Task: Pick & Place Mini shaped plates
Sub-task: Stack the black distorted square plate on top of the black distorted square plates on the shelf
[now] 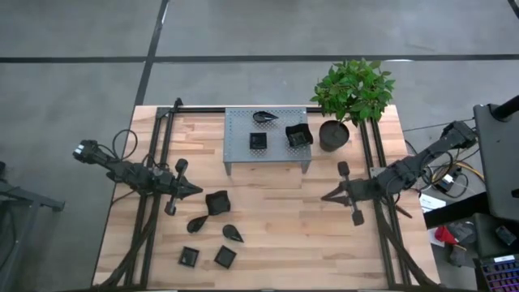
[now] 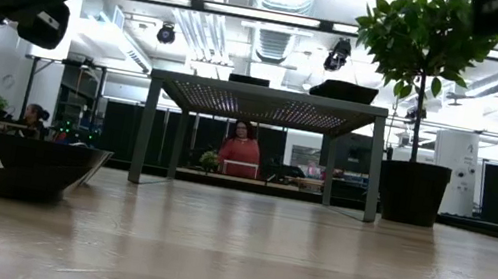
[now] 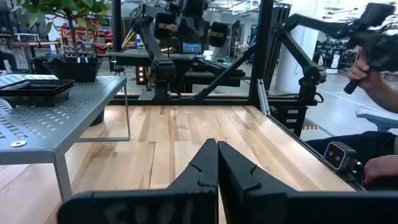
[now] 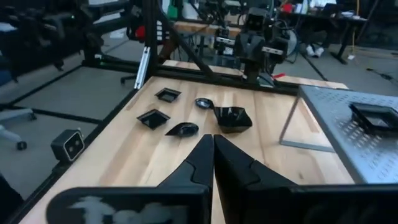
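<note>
Progress: three small black plastic mini shaped plates (image 1: 276,131) rest on the grey perforated metal stand (image 1: 239,152); five (image 1: 212,227) remain on the wooden table (image 1: 276,235). Left gripper (image 1: 197,191) and right gripper (image 1: 326,197): jaws closed, empty.

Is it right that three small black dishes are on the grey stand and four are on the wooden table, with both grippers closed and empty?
Not quite. The high view shows five dishes on the wooden table, not four: a wavy-edged square, two leaf shapes and two small squares. Three dishes do sit on the grey stand, and the left gripper and right gripper are closed and empty.
</note>
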